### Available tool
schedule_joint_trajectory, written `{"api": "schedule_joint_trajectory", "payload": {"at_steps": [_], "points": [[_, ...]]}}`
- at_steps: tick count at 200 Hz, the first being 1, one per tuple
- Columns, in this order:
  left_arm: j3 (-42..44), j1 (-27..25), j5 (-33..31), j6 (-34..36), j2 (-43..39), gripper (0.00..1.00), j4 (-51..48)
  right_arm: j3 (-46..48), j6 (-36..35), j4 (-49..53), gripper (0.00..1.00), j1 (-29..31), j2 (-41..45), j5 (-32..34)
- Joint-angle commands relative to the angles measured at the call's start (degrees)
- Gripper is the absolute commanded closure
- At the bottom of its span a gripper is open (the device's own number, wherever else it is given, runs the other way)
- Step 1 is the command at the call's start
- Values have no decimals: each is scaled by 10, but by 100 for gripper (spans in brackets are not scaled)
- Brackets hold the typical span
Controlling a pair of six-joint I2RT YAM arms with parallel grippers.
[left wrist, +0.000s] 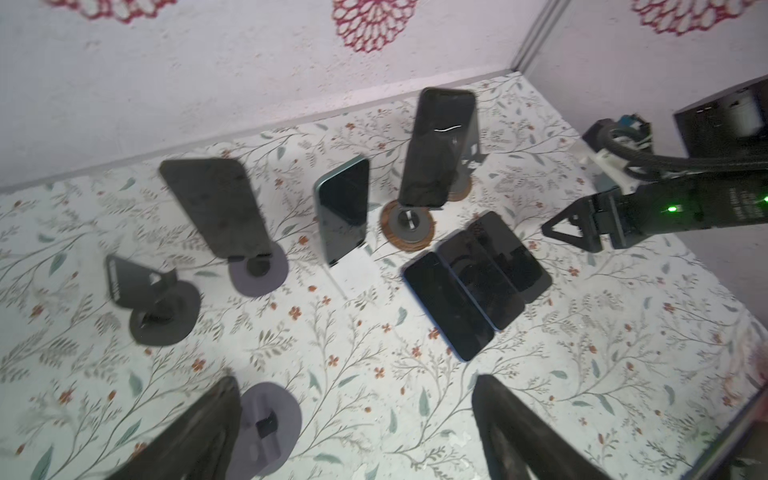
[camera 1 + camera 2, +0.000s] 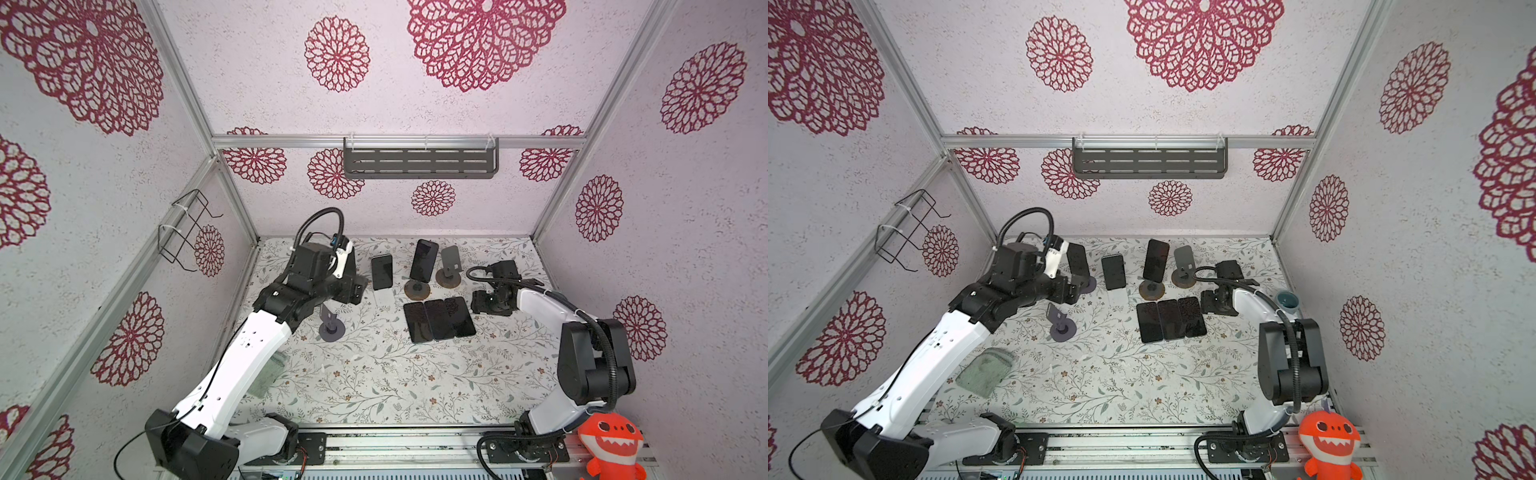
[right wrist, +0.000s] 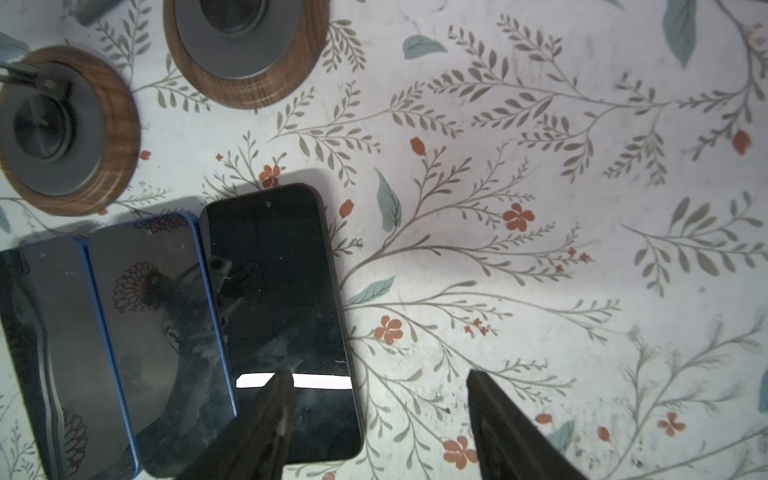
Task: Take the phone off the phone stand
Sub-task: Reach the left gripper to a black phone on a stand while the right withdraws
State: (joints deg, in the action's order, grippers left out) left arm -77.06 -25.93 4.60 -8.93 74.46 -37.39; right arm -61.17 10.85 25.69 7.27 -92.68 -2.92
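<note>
Both claws gape empty; phones wait upright on stands beyond them.

The right claw (image 3: pixel 380 378) is spread wide and grips nothing. One finger (image 3: pixel 274 415) hangs over the edge of the flat phone (image 3: pixel 282 324), and two more phones (image 3: pixel 153 332) lie edge to edge past it. Farther out, the wood stand (image 2: pixel 417 289) carries an upright phone (image 2: pixel 424 261). The left claw (image 1: pixel 356 380) is also wide and empty, with a grey base (image 1: pixel 270 424) beside one finger. Ahead of it a dark phone (image 1: pixel 216 208) leans on a grey stand (image 1: pixel 259 270), with a teal phone (image 1: pixel 343 212) propped next to it.
</note>
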Motion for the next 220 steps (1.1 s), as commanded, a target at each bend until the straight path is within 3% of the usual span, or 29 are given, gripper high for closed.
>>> {"api": "schedule_joint_trajectory", "payload": {"at_steps": [1,88,141,220], "points": [[-55,-14,16,-1,53,2,40,14,23,-21,28,-5,48,-26],[-363,-67,31,58,370,3,9,125,66,-58,6,-8,147,-91],[-450,-84,6,37,496,2,28,159,79,-60,4,-8,196,-93],[-488,-112,-57,1,577,2,71,160,75,-56,5,-8,215,-73]]}}
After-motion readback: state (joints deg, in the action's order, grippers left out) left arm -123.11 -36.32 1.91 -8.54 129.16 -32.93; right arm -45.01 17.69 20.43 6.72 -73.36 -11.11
